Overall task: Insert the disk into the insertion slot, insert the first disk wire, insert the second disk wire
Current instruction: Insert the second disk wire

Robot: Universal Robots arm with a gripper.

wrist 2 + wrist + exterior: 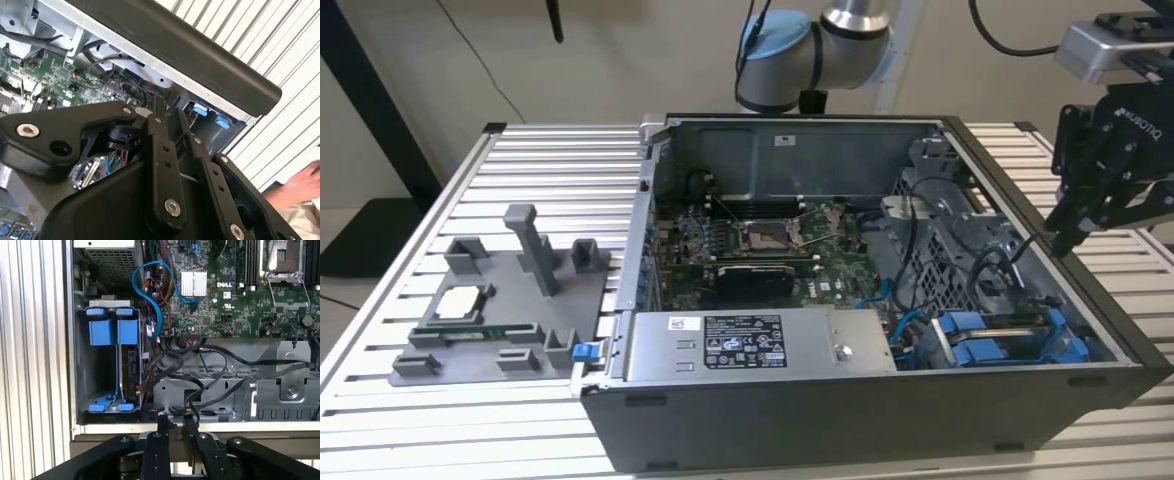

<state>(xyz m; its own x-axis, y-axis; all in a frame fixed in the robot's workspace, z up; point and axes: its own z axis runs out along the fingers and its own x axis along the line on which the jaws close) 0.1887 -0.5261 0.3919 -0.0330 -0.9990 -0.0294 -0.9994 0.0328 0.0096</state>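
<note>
Slatted metal surface (520, 160) carries an open computer case (854, 420), and I hang over the case wall nearest the surface's edge at the exterior view's right. My end effector (176, 421) is narrow, its fingers drawn close together with nothing between them, just above the case rim. Nearest it, the disk (131, 365) stands in its blue carrier inside the insertion slot (95, 380). A blue cable (150, 285) loops beside the slot, over the motherboard (225, 305). A person's hand (300, 185) shows outside the case wall.
</note>
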